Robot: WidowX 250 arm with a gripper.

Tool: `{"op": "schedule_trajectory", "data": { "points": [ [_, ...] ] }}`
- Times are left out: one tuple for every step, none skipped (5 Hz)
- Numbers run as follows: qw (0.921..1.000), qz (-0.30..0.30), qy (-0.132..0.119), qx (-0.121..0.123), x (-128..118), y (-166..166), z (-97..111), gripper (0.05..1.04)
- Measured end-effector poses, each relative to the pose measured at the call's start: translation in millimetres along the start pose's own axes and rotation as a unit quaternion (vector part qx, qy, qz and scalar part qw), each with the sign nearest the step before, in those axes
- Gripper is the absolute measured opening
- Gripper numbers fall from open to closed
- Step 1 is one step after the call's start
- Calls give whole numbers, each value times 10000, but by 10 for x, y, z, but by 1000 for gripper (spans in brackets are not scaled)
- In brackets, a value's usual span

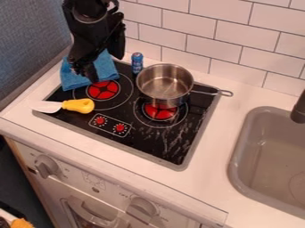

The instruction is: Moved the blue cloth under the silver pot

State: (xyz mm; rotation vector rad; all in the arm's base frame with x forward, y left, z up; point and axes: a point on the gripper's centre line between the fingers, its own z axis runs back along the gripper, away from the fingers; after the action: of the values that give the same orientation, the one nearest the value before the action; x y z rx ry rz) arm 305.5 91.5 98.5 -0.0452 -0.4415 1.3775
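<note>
- The cloth (pixel 71 81) is blue, soft and creased, roughly squared, lying across the stove's back left corner and onto the counter (pixel 205 178); it is apart from the pot, not under it.
- The pot (pixel 166 81) is round, shiny bare metal, upright on the stove (pixel 156 147), partly over the right red burner (pixel 159 112); its thin looped handle reaches past the stove's right edge.
- The can (pixel 138 63), a blue upright cylinder, stands between cloth and pot.
- The knife (pixel 64 105), with a rounded yellow handle and pale broad blade, crosses the stove's left edge.
- The stove top is glossy black, streaked at front right, with a grey rim.
- White tiles (pixel 214 40) rise close behind; a counter strip separates stove and grey, round-cornered sink (pixel 238 162).
- The gripper (pixel 85 73) hangs down over the cloth from the upper left; its fingers are apart, holding nothing.
</note>
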Motion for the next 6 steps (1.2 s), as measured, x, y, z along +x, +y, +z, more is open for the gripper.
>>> {"op": "schedule_trajectory", "data": {
  "points": [
    [9999,-13,77,112,-34,32,-70,1001],
    [9998,35,145,154,91,-31,-123,1001],
    [9997,95,184,116,240,-118,-153,1001],
    [9997,36,220,106,389,-189,-183,1001],
    [9990,-426,135,58,565,-270,-216,1001],
    [9979,-551,232,235,660,-298,-432,1001]
  ]
}}
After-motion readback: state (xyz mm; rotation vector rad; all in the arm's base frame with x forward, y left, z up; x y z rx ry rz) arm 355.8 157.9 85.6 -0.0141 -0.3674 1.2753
